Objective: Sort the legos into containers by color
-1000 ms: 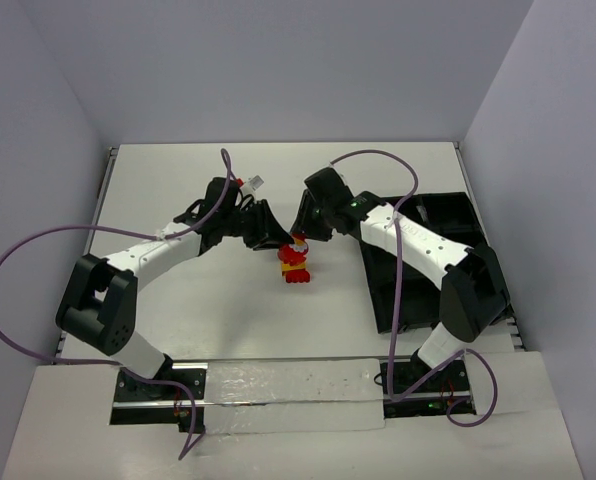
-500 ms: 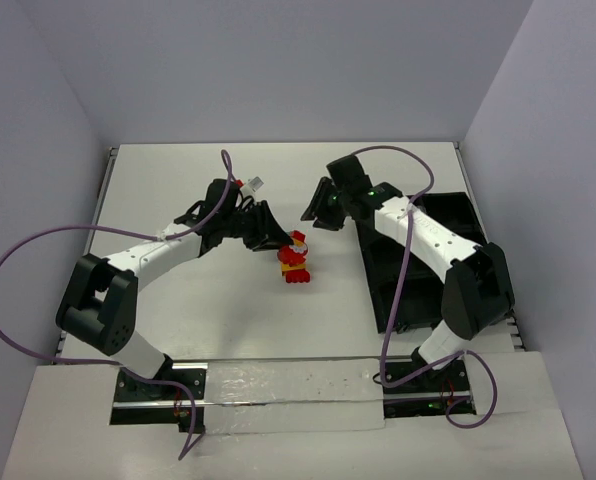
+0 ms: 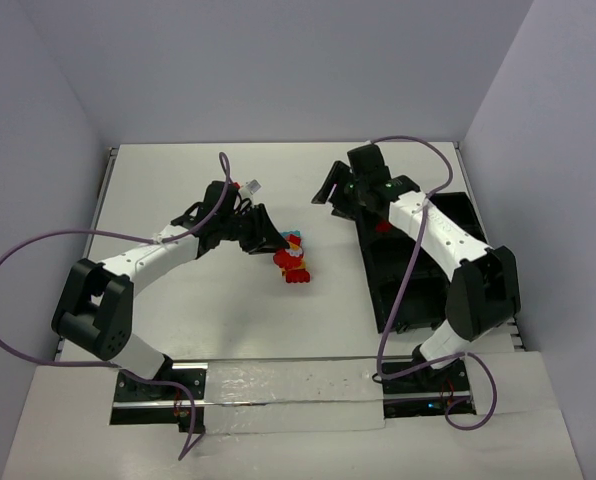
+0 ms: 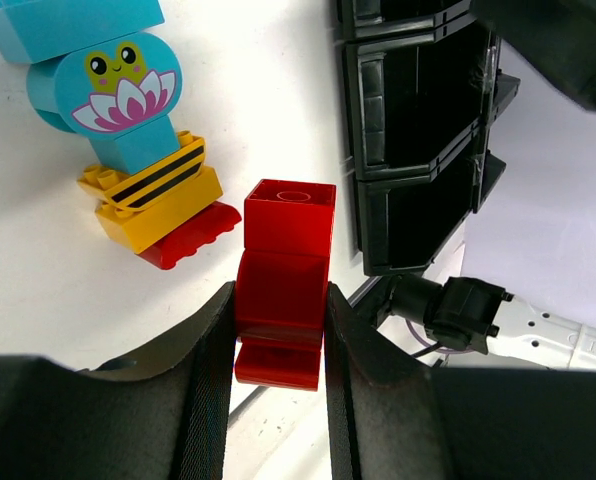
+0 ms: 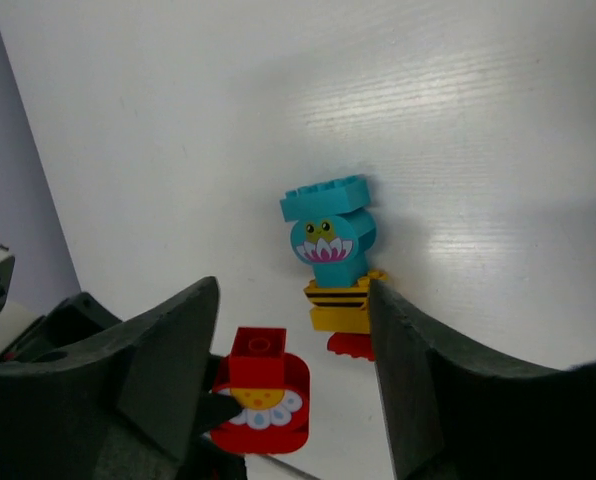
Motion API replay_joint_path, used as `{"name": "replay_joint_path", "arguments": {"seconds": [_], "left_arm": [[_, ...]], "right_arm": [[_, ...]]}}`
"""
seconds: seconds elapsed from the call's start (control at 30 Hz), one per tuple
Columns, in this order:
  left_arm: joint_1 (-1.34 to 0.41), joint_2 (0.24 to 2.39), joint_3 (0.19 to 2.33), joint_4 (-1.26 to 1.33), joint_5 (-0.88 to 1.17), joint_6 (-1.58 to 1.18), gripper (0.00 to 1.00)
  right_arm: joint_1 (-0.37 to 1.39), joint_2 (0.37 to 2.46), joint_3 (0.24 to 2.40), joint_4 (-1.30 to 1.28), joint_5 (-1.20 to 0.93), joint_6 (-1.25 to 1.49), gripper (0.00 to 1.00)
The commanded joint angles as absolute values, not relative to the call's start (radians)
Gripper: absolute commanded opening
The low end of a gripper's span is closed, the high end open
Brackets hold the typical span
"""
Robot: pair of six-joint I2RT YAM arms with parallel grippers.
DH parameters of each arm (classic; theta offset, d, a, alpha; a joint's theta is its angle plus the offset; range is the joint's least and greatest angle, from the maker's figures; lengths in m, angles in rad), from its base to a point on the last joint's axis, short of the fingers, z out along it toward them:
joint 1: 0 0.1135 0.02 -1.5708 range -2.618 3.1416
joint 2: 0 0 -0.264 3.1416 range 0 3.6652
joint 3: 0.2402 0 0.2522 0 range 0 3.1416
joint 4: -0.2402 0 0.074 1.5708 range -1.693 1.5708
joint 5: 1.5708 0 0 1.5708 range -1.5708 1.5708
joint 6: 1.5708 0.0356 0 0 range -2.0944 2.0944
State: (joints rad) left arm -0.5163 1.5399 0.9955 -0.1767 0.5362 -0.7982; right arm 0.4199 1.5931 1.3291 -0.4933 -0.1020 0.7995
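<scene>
Red lego point(image 4: 283, 240): we log it gripped between the fingers of the left gripper point(image 4: 278, 315). Cyan lego point(image 4: 108, 85), touching a yellow lego point(image 4: 153, 195), lies just ahead-left of those fingertips, the containers point(image 4: 418, 130) ahead-right. Right gripper point(image 3: 330, 195): we record its jaws spread wide, holding nothing.

Table point(image 3: 178, 180): white, flat.
Centre: small cluster of bricks point(image 3: 296, 268), cyan, yellow and red.
3 o'clock: black tray point(image 3: 423, 300) of bins.
</scene>
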Motion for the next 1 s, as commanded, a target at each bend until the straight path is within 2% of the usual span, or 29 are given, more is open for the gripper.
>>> {"name": "replay_joint_path", "arguments": {"seconds": [0.0,0.2,0.5,0.77,0.97], "left_arm": [[-0.518,1.514,1.041,-0.177,0.529,-0.784,0.00],[-0.518,1.513,1.045,-0.181,0.528,-0.782,0.00],[-0.518,1.496,1.051,-0.185,0.522,-0.783,0.00],[-0.518,1.472,1.052,-0.193,0.520,-0.778,0.00],[-0.518,1.463,1.058,-0.196,0.513,-0.778,0.00]], "right_arm": [[0.447,1.539,1.276,-0.425,-0.234,0.786,0.79],[0.537,1.572,1.290,-0.439,-0.238,0.767,0.80],[0.611,1.635,1.304,-0.450,-0.224,0.778,0.74],[0.615,1.636,1.265,-0.454,-0.156,0.802,0.74],[0.616,1.646,1.239,-0.412,-0.202,0.830,0.64]]}}
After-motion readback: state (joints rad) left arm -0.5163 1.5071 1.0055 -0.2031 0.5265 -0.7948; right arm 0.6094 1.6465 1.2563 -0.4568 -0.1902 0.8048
